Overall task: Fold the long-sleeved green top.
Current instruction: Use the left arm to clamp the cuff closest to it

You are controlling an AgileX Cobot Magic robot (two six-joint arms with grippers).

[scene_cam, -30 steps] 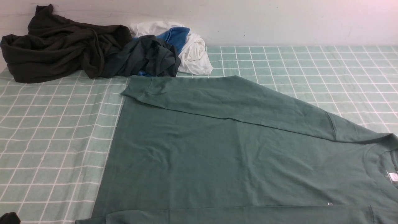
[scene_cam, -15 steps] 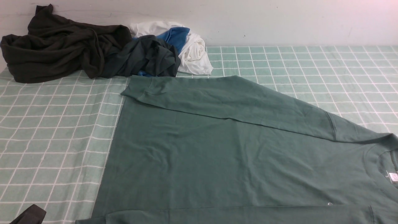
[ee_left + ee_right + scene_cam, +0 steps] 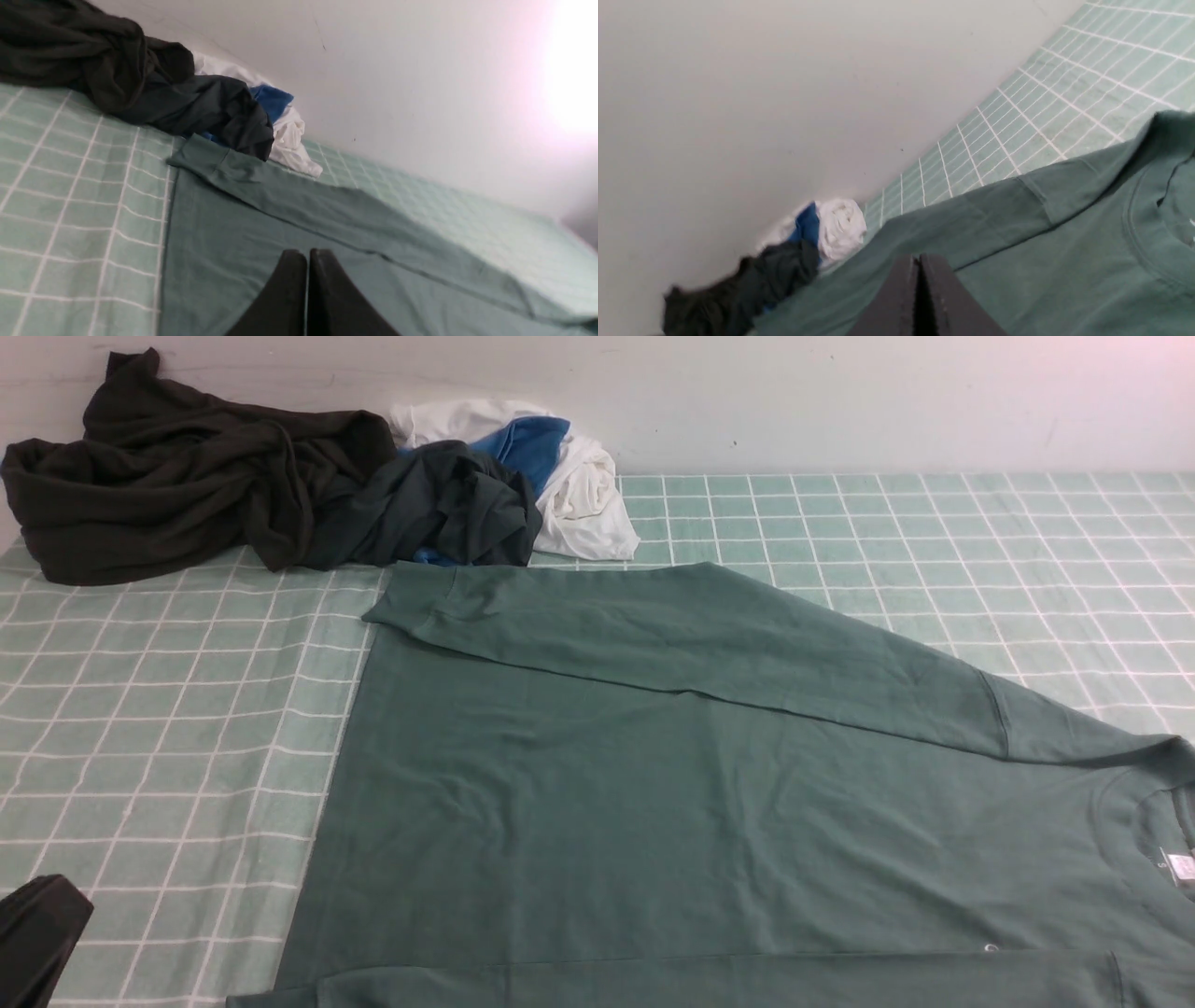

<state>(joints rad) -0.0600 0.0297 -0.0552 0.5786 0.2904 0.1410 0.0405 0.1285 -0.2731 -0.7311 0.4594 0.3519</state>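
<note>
The green long-sleeved top (image 3: 653, 803) lies flat on the checked cloth, neck to the right, with a small white label (image 3: 1181, 866) at the collar. Its far sleeve (image 3: 728, 644) is laid across the body, and the ribbed cuff (image 3: 415, 602) ends near the clothes pile. In the left wrist view my left gripper (image 3: 308, 252) hovers over the top (image 3: 224, 242), shut and holding nothing. A dark part of that arm (image 3: 37, 933) shows at the front view's lower left corner. My right gripper (image 3: 919, 255) is shut and empty above the top (image 3: 1064, 261); the front view does not show it.
A blackish-green garment (image 3: 187, 476) is heaped at the far left against the wall. A white and blue garment (image 3: 569, 476) lies beside it. The pale green checked cloth (image 3: 140, 728) covers the whole surface, with the wall right behind.
A dark part of my left arm has come further up into the front view's lower left corner. The top has not moved.
</note>
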